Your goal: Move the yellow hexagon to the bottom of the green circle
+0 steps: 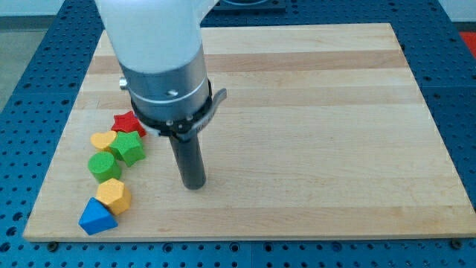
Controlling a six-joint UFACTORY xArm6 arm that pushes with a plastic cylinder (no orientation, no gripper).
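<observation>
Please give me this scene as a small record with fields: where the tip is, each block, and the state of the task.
tip: my tip rests on the wooden board, to the view's right of the blocks, touching none
yellow hexagon: just below the green circle, close to it
blue triangle: below-left of the hexagon, against it
green star: up-right of the circle
yellow heart: above the circle
red star: topmost block, partly behind the arm
task state: hexagon already sits at the circle's bottom side
</observation>
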